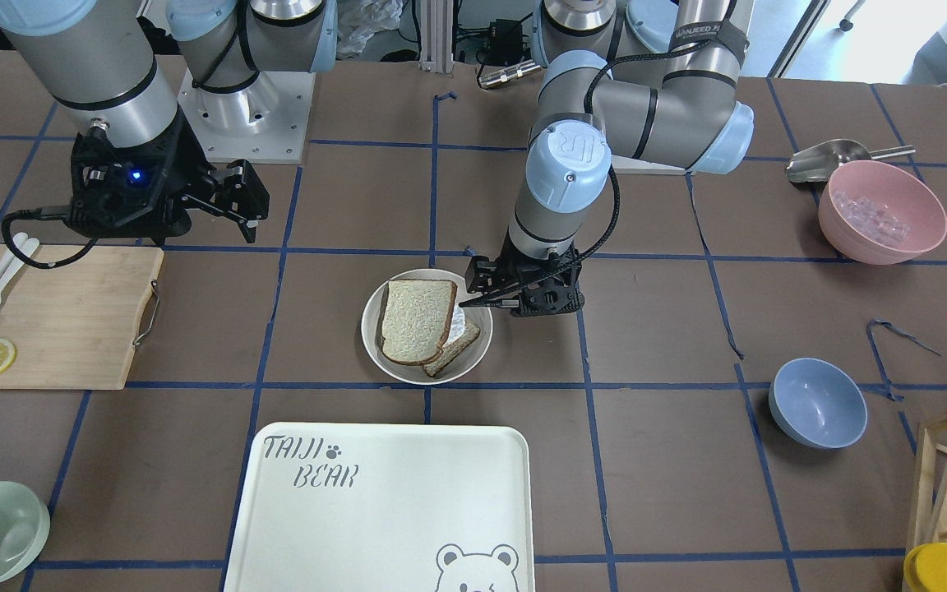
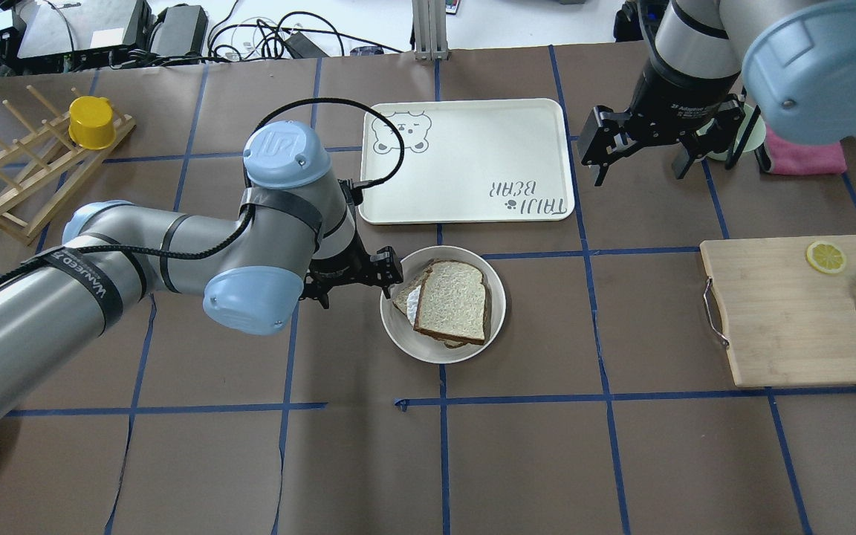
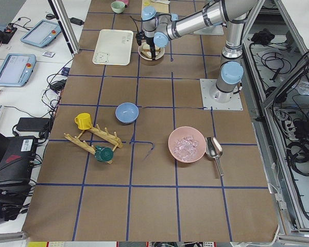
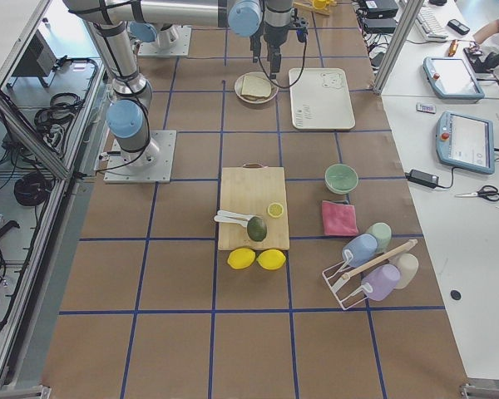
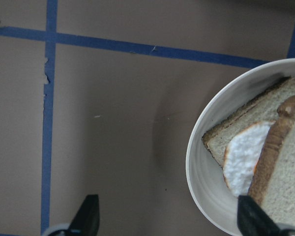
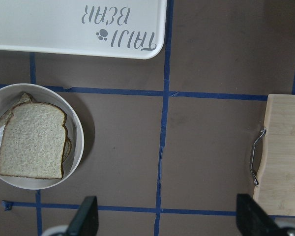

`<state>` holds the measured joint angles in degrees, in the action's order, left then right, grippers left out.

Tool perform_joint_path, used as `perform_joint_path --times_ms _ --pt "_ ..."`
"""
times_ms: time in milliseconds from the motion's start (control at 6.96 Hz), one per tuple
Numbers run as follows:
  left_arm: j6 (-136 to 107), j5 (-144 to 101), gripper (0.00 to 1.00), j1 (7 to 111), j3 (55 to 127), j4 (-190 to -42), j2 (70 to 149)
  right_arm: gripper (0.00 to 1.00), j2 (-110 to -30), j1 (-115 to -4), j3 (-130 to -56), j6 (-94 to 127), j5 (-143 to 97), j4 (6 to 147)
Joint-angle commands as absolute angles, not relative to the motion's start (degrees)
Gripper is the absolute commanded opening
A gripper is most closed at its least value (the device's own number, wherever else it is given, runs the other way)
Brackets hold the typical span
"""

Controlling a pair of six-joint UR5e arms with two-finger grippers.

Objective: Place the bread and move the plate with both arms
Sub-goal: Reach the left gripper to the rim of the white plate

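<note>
Bread (image 2: 452, 301): lies flat on the plate (image 2: 500, 308), on top of the egg slice (image 2: 406, 296) and skewed to it. The placing step looks done.
Plate: mid-counter, about halfway between the two short edges, just short of the tray (image 2: 465, 160) that lies toward the operators' edge.
Left gripper (image 5: 169, 219): fingers (image 5: 88, 216) spread wide and holding nothing. One fingertip is over the plate's inner wall beside the bread, the other over bare counter.
Right gripper (image 6: 167, 219): fingers apart, empty, raised well apart from the plate, toward the cutting board.
Step in hand: probably gripping the plate's rim for the two-arm move.
Method: lower the left fingers astride the rim, clear of the crust. Bring the right gripper to the opposite rim. Close both before lifting.
Caution: keep the plate level and both arms in step, or the loose stacked slices may slide.
</note>
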<state>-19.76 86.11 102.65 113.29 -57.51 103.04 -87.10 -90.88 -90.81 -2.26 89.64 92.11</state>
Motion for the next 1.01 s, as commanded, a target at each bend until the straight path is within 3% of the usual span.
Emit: perform_joint_path --times_ms 0,862 --pt "-20.12 85.78 1.00 102.74 114.79 -54.06 105.11 1.00 -87.01 -90.79 -91.05 -2.29 89.56 92.11" --pt "-22.68 86.04 1.00 104.77 114.79 -50.36 109.16 1.00 -87.01 -90.88 -91.05 -2.29 89.39 92.20"
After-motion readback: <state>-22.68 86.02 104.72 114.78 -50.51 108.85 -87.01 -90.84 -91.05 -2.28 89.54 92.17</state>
